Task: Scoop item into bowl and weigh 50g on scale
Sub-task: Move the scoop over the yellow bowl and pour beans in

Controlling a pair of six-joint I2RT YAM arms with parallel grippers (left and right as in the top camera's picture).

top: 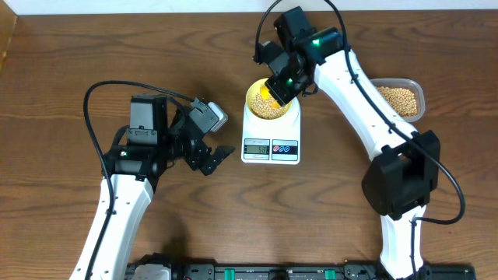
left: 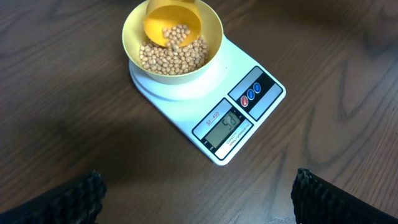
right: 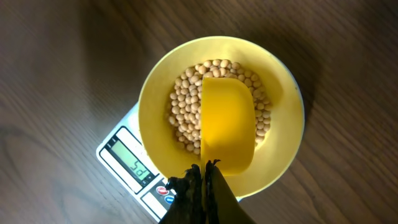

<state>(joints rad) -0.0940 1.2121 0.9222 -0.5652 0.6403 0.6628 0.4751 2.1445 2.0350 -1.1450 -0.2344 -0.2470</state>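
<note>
"Where are the beans at this moment?"

"Most of the beans (left: 177,59) lie in the pale yellow bowl (left: 132,31), and the bowl stands on the white scale (top: 271,134). A few more lie in the yellow scoop (left: 180,18), which is tilted over the bowl, inside its rim."

"Who holds the scoop?"

"The right gripper (right: 200,186) does. Its fingers are pressed together on the handle of the scoop, above the far edge of the bowl."

"And the other arm?"

"The left gripper (top: 212,159) hangs over the wooden table (top: 70,54), just left of the scale and apart from it. Its fingers are spread wide and hold nothing."

"Does the scale show a value?"

"The display (left: 225,127) at the front of the scale shows dark digits. They look like a five and a zero, but they are small, so he cannot be sure."

"Are there beans at another place?"

"Yes. A clear tub (top: 399,99) stands at the right side of the table, partly behind the right arm, and it also holds beans."
</note>
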